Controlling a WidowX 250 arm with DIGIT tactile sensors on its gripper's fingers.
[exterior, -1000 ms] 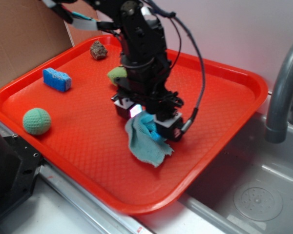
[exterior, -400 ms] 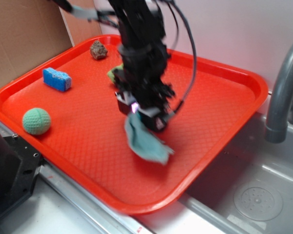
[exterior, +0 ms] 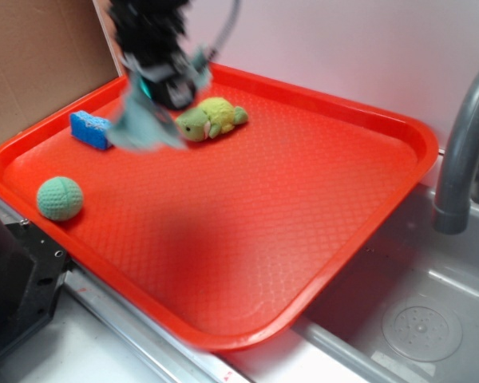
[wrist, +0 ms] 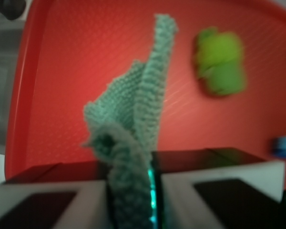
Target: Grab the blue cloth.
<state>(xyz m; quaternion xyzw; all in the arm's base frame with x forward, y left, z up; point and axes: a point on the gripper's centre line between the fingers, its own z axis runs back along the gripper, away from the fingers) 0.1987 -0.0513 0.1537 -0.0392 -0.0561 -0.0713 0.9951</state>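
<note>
Grab looking done: gripper (wrist: 133,195) jaws pinching blue cloth (wrist: 133,133) tight, cloth hanging clear above red tray (exterior: 367,120) nr plush turtle (exterior: 210,118) & blue sponge (exterior: 89,130); nothing obvious remaining, just holding.

A large red plastic tray (exterior: 367,207) with a textured surface held a yellow-green plush turtle (exterior: 210,119), a bright blue rectangular sponge block (exterior: 89,129) and a green knitted ball (exterior: 60,198). A grey curved faucet (exterior: 461,152) stood beside it, over a metal sink (exterior: 415,319).
</note>
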